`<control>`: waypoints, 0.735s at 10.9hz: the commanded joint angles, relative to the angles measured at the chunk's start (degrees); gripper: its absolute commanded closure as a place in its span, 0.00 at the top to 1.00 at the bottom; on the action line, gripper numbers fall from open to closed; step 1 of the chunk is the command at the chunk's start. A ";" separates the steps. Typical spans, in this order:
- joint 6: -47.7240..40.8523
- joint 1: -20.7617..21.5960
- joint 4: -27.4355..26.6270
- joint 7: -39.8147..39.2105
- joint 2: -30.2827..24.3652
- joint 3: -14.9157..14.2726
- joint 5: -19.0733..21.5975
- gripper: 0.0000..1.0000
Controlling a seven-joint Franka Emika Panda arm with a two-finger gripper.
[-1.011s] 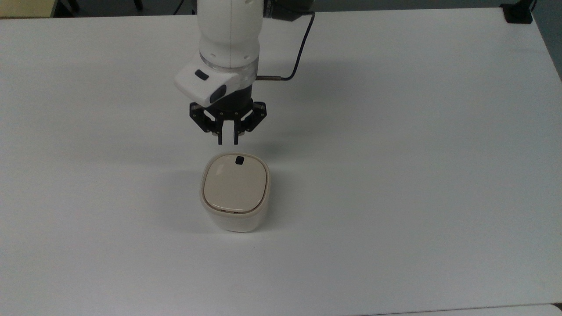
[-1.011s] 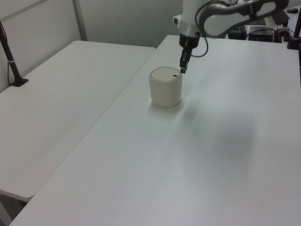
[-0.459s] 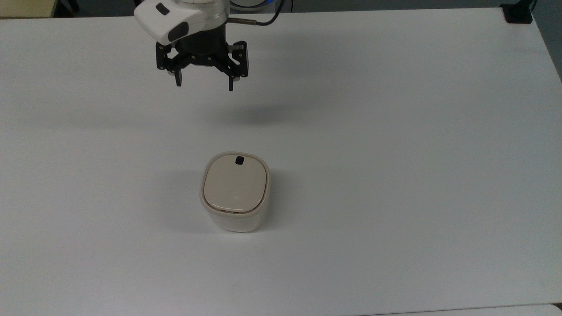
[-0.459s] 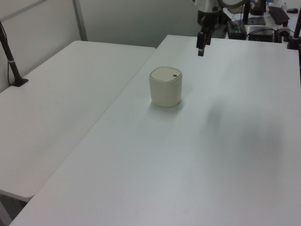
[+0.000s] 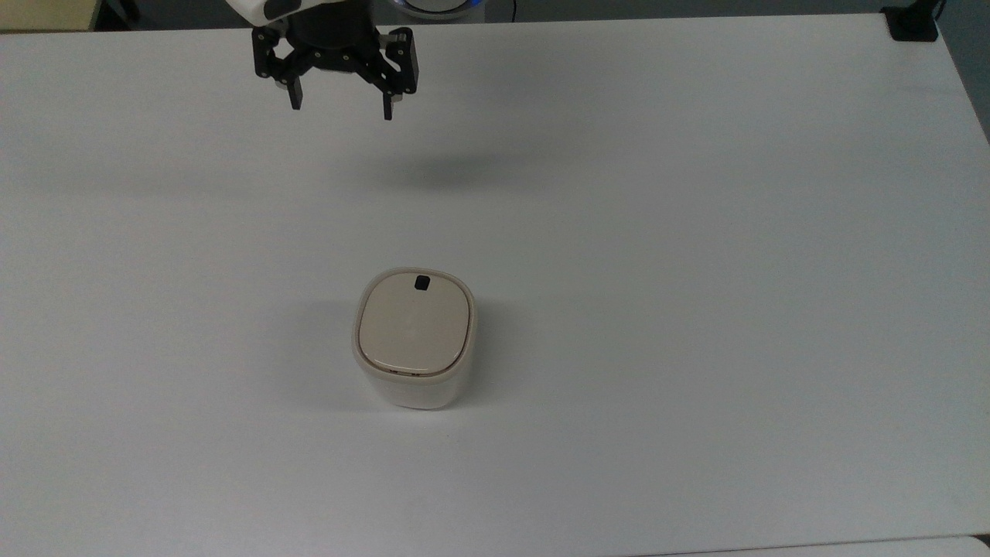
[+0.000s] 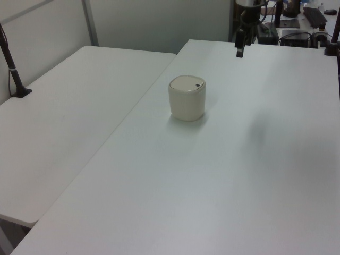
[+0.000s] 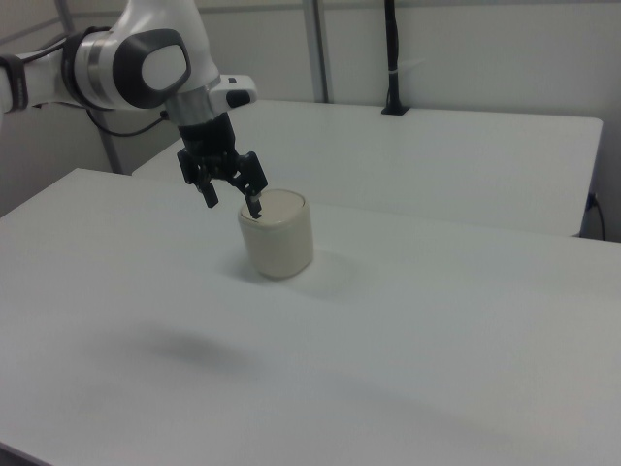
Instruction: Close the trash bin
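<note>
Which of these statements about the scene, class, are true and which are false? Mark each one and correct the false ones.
1. The trash bin has its lid lying flat on top. True.
2. The pincer is clamped on the bin's lid. False: it hangs open in the air, apart from the bin, near the top view's upper edge.
3. A small black mark sits near one edge of the lid. True.
4. The bin lies tipped on its side. False: it stands upright on the white table.
5. A second bin stands beside the first. False: only one bin is on the table.
</note>
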 commanded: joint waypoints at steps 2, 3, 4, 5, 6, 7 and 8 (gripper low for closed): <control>-3.23 -2.07 -4.07 -0.44 -5.62 1.05 2.22 1.00; -3.32 -2.08 -3.54 -0.44 -5.71 1.05 6.41 1.00; -3.76 -2.16 -3.19 -0.44 -5.89 1.05 8.88 1.00; -4.63 -2.16 -2.92 -0.36 -6.67 1.05 10.21 1.00; -6.30 -2.08 -2.75 -0.35 -7.20 1.05 10.66 1.00; -8.57 -2.08 -2.75 -0.53 -7.82 1.31 10.75 1.00; -9.99 -2.08 -2.83 -0.62 -7.73 2.54 10.67 1.00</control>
